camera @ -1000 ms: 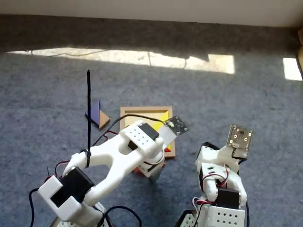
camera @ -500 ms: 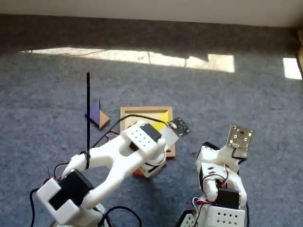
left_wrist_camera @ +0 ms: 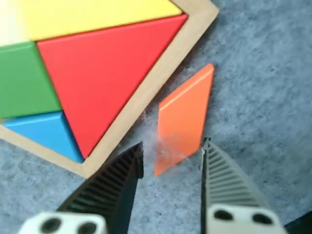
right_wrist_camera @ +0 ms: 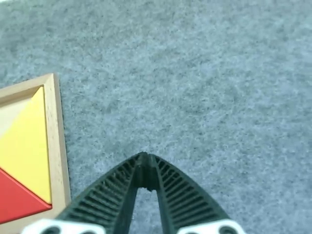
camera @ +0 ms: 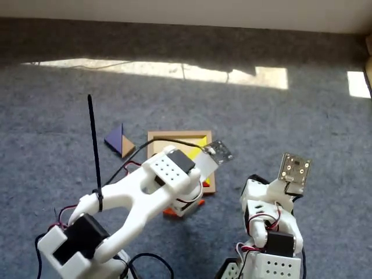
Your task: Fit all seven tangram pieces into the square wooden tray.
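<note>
Already seated in the square wooden tray [left_wrist_camera: 163,73], edge to edge: red triangle [left_wrist_camera: 107,73], yellow piece [left_wrist_camera: 97,14], green piece [left_wrist_camera: 24,78], blue triangle [left_wrist_camera: 44,131]. Tray itself flat near the middle of the grey carpet [camera: 290,116].

Just outside the tray's rim, close to one corner: orange parallelogram [left_wrist_camera: 183,117], flat on the carpet and narrowly apart from the wood. Poised over its nearer end, the left gripper [left_wrist_camera: 171,145], released, one finger to each side of the piece; cannot tell whether either finger touches it.

Off the tray's far left corner, well apart from the orange one: purple triangle [camera: 114,138] and tan piece [camera: 128,148], side by side and touching.

Over bare carpet beside the tray's right rim, the right gripper [right_wrist_camera: 145,168], clenched tip to tip, with nothing between.
</note>
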Robot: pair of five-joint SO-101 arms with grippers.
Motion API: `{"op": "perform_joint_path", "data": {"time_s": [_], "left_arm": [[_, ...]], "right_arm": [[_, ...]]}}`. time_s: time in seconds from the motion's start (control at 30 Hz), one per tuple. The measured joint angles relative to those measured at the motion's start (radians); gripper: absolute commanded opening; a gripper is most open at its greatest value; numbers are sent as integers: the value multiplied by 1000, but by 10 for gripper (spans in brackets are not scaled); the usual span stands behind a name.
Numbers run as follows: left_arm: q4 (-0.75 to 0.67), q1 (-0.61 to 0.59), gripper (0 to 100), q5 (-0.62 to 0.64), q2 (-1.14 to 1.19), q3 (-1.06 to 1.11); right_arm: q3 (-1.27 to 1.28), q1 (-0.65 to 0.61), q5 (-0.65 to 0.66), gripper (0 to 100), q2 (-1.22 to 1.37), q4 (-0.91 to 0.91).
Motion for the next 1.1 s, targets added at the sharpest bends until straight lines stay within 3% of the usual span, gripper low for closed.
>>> {"op": "perform_joint_path", "data": {"time_s": [0.27,0.97,1.1], "left_arm": [[0,107,187,0,9,0],[-103,12,192,3,21,71],[-103,12,139,3,21,71]], "right_arm": [[0,0,0,5,0,0],[0,0,0,5,0,0],[0,0,0,5,0,0]]}}
